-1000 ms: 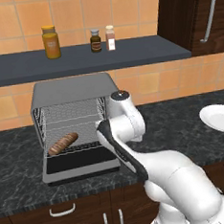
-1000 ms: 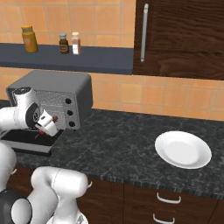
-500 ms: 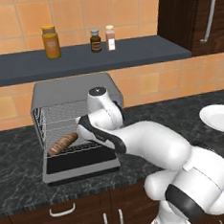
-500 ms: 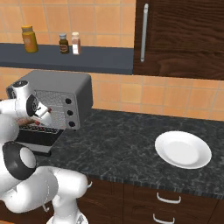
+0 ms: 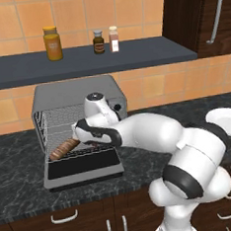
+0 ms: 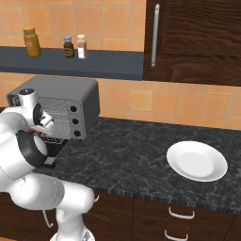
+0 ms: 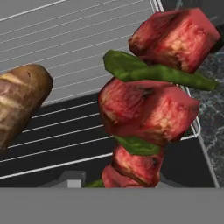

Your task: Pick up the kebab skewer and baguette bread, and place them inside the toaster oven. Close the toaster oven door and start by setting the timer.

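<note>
The hand is closed on the kebab skewer, at the mouth of the toaster oven; the meat chunks reach over its wire rack. The baguette bread lies on the rack inside the oven, left of the skewer; the toaster oven door hangs open, flat above the bench.

Light is even and soft across the kitchen, with no single lamp apparent. The white arm carries smooth shading, darker on its underside, and a faint highlight. The toaster oven interior is dimmer. The plate reads bright without glare. Close up, the kebab skewer looks slightly soft and blocky; edges stay straight, undistorted.
</note>
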Available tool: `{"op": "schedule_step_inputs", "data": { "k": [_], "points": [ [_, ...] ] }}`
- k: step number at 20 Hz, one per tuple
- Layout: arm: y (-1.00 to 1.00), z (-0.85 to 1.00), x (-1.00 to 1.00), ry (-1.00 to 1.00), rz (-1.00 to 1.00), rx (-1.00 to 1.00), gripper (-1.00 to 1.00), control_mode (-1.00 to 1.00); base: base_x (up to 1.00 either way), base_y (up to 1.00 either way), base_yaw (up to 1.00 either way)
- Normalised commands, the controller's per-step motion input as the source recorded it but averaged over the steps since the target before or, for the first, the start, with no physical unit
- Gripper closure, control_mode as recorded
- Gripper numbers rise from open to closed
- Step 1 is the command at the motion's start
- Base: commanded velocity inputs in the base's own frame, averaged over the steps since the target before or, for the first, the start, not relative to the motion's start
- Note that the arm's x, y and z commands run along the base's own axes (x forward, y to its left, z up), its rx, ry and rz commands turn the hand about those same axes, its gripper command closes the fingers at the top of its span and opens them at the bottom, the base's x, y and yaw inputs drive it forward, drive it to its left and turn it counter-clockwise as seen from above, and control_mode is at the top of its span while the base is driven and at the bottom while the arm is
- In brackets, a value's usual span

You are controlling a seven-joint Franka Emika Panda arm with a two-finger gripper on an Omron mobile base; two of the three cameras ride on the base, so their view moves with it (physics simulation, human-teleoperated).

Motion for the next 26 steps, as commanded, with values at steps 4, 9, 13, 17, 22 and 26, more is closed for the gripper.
{"op": "schedule_step_inputs", "data": {
  "k": [4,9,13,17,22,26],
  "points": [
    [0.04,-0.08,0.26,0.0,0.07,0.0,1.0,-1.0,0.0,0.0,0.0],
    [0.0,-0.17,0.31,0.0,0.06,0.0,1.0,-1.0,0.0,0.0,0.0],
    [0.0,-0.25,0.11,0.0,0.03,0.0,1.0,-1.0,0.0,0.0,0.0],
    [0.01,-0.28,0.06,0.0,0.02,0.0,1.0,-1.0,0.0,0.0,0.0],
    [0.0,-0.18,0.07,0.0,0.02,0.0,1.0,-1.0,0.0,0.0,0.0],
    [0.0,-0.03,0.1,0.0,0.01,0.0,1.0,-1.0,0.0,0.0,0.0]
  ]
}}
